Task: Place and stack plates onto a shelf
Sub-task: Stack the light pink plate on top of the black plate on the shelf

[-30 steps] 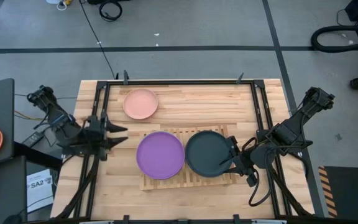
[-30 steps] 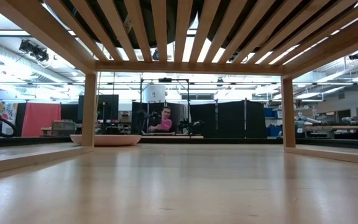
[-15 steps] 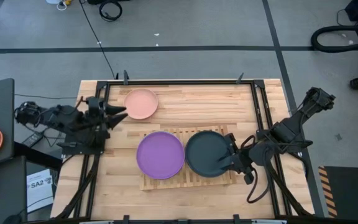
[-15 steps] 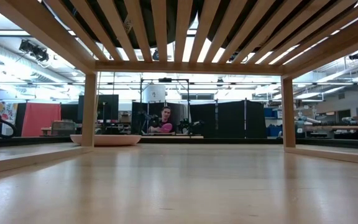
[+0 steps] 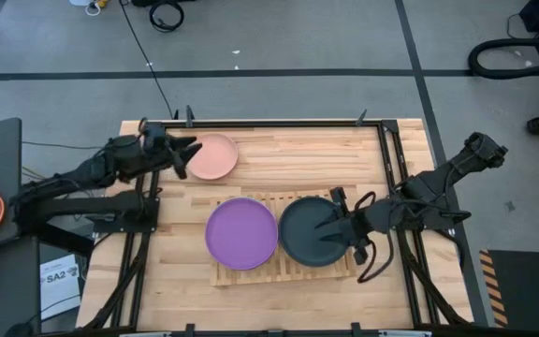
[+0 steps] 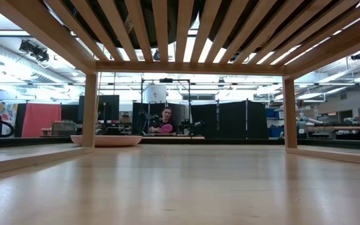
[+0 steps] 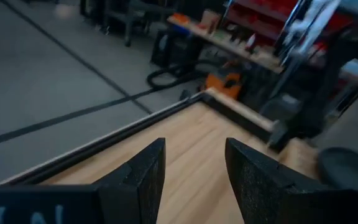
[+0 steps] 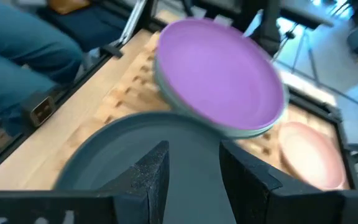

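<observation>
Shelf [image 5: 288,271] near the worktop's [image 5: 288,150] front edge carries a purple plate [image 5: 240,233] and a black plate [image 5: 313,230] side by side. Right hand [image 5: 337,228], fingers parted and empty, hovers over the black plate. Left hand [image 5: 187,155], open and empty, reaches the salmon plate [image 5: 213,156] near the far-left corner.

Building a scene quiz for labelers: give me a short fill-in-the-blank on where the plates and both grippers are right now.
1. The purple plate and the dark plate lie side by side on the ____.
2. The pink plate lies on the bare tabletop, off the shelf, close to the ____ gripper.
3. The right gripper is over the ____ plate, fingers apart, gripping nothing.
4. The left gripper is ____, with nothing between its fingers.

Missing words: shelf; left; dark; open
</observation>
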